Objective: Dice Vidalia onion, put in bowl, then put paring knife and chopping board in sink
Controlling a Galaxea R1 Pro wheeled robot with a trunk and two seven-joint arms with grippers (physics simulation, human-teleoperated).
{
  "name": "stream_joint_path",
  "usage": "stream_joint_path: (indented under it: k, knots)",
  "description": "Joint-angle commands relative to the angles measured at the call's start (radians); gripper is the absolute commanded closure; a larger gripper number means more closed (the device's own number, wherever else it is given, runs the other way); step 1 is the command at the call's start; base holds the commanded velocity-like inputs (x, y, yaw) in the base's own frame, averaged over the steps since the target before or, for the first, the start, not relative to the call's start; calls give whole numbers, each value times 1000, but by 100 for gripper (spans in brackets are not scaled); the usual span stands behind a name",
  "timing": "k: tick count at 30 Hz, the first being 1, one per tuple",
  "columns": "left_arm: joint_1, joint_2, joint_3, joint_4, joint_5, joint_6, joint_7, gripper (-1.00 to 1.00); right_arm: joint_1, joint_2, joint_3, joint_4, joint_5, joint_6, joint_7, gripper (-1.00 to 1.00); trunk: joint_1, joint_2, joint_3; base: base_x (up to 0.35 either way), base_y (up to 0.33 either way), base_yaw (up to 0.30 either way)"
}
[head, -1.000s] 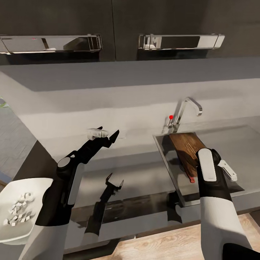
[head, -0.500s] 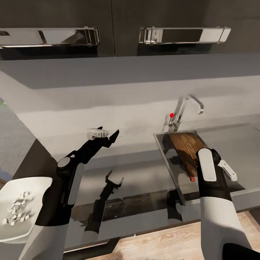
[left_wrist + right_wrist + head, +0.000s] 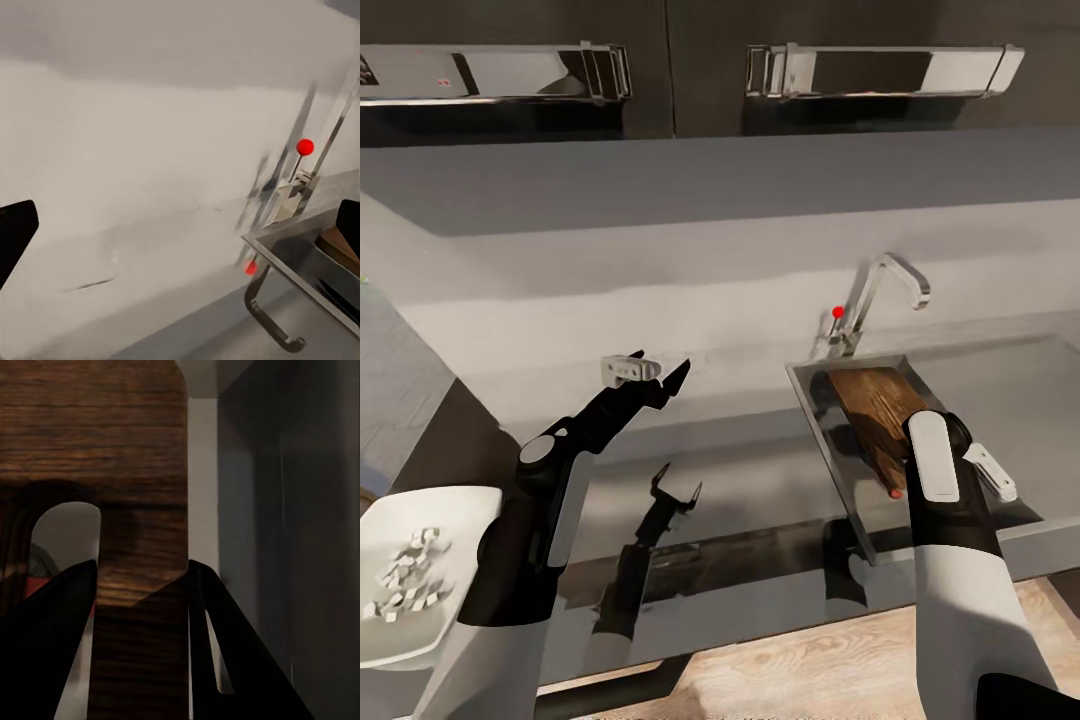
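Brown wood of the chopping board (image 3: 875,410) leans inside the sink (image 3: 812,395), long axis running away from the robot. The right gripper (image 3: 142,585) straddles its handle end, fingers clasping the strip beside the slot. Left gripper (image 3: 650,375) hangs spread and empty.

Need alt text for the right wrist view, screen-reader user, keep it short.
Close-up along the right gripper: its two dark fingers straddle the handle end of the dark brown chopping board, beside the board's rounded handle slot. A bit of red shows through the slot, and the sink's grey steel wall stands beside the board.
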Motion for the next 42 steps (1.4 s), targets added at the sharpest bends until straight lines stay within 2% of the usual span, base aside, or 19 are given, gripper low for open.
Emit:
stream_joint_path:
  k: [1, 42]
  knots:
    - [-1, 0, 1, -1, 9, 9, -1, -100, -1, 1, -2, -1, -3, 10, -4, 100, 1, -2, -3, 0, 0, 0]
    - [0, -1, -3, -5, 10, 11, 2, -100, -1, 1, -2, -1, -3, 10, -4, 100, 1, -2, -68, 0, 0, 0]
